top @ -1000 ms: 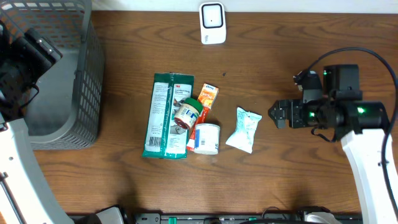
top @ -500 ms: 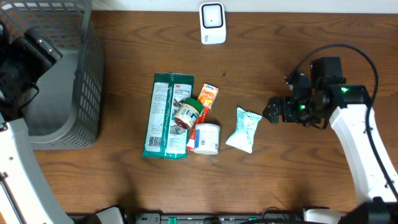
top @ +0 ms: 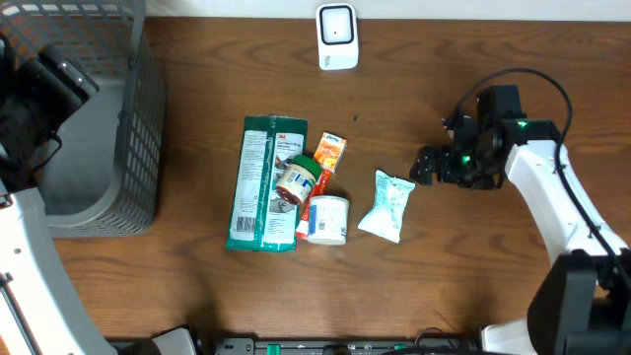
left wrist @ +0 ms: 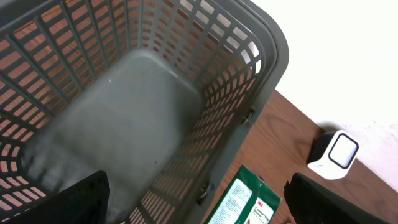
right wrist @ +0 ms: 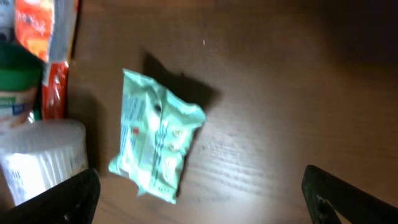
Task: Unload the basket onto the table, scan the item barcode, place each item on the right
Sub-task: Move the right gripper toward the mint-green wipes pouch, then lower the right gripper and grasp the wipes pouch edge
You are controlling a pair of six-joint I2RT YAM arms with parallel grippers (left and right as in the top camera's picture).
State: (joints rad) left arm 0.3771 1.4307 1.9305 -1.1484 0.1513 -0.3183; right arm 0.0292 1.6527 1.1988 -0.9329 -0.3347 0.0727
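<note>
Pale green crinkled plastic pouch (top: pixel 386 205) lies flat on brown wooden worktop (top: pixel 473 286), just right of white round tub (top: pixel 326 219). Right gripper (top: pixel 419 166) near pouch's top right corner, jaws wide apart, empty. White barcode scanner (top: pixel 337 37) at far edge. Left gripper (left wrist: pixel 196 202) over grey plastic basket (top: pixel 138 118), released, empty.

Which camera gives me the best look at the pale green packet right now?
Right wrist: the pale green packet sits large and unobstructed. Overhead shows it small, right of the white tub. Left wrist misses it.
</note>
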